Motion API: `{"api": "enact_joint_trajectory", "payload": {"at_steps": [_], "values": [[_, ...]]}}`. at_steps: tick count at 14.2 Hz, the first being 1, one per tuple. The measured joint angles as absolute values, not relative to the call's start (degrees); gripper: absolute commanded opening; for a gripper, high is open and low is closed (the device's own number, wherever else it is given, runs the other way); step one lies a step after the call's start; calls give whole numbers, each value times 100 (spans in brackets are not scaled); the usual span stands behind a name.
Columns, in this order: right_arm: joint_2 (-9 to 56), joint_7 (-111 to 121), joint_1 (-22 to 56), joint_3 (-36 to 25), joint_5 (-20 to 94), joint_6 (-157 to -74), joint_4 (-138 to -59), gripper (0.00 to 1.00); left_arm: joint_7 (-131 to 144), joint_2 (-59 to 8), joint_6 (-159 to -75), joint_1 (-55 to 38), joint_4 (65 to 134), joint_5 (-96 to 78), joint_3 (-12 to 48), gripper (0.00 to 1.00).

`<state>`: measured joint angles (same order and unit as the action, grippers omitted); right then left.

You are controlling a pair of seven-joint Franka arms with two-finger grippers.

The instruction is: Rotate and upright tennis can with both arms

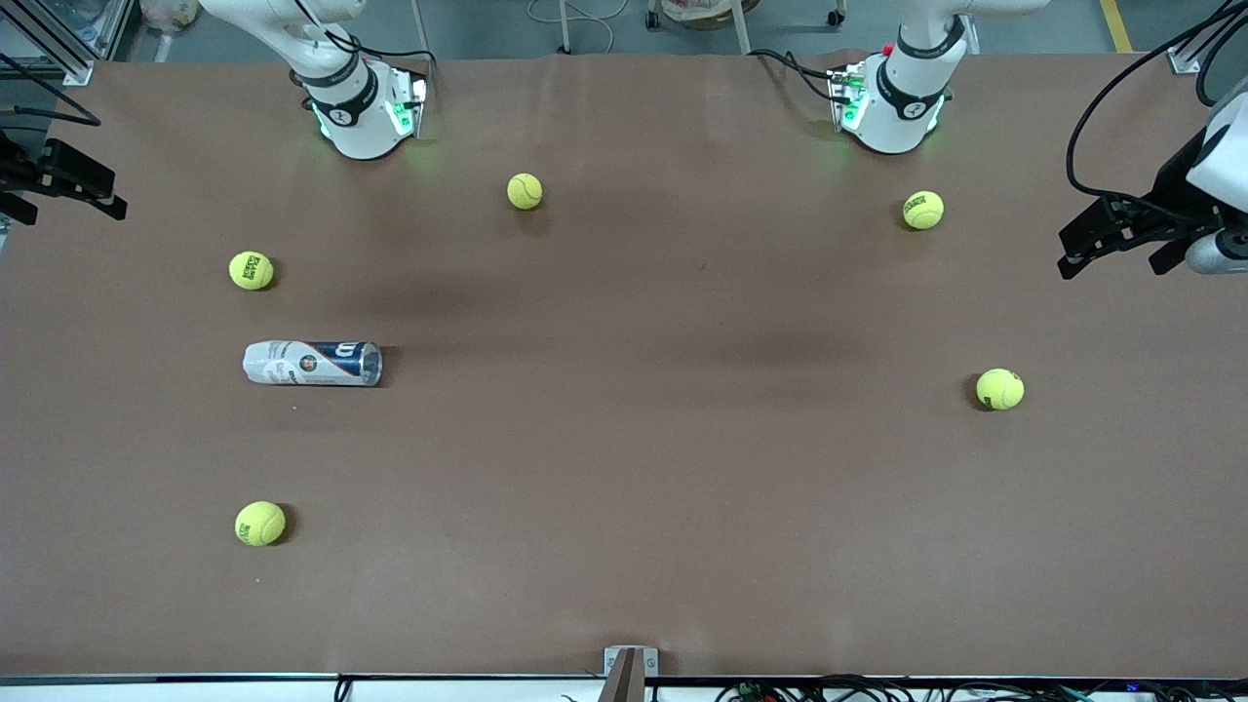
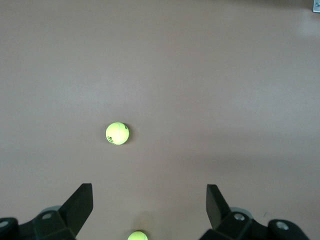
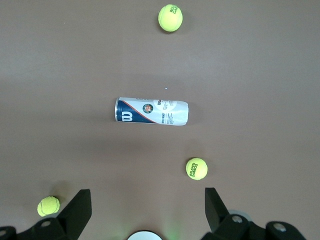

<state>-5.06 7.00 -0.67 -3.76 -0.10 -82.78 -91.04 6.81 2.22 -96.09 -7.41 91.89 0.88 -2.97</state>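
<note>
Nearest the front camera is a tennis ball [image 1: 259, 523] toward the right arm's end of the table, but the thing that matters lies farther up: the tennis can [image 1: 312, 363] rests flat on its side, its length running along the table, with its dark rim end pointing toward the table's middle. Nothing of the task looks done yet; the can is neither turned nor stood up, and no gripper touches it, so the whole reach, rotation and uprighting appear to remain. The right gripper [image 3: 145, 212] hangs high over the right arm's end of the table near that edge, fingers spread wide and holding nothing. The left gripper [image 2: 150, 207] hangs over the opposite end by the table's edge, likewise wide and empty. The right wrist view shows the can's label and logo plainly, with three balls around it. The left wrist view misses the can altogether, catching only two balls [image 2: 117, 133] on bare brown table [image 2: 225, 75]. Only the front view takes in both arms and all five balls at once.
</note>
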Motion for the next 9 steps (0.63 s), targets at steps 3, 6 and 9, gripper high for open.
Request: {"api": "enact_joint_trajectory", "payload": {"at_steps": [3,6,9], "values": [[-251,705,-207,-382,-9,-8498,-9120,100,681,222,-9608,-739,9188,88,-298,100],[157,723,-279,-383,-11,-8920,-9082,100,681,222,-9606,-739,9187,88,-297,100],[560,723,-339,-387,-28,-9237,-9064,100,681,222,-9605,-740,9186,88,-297,100]]}}
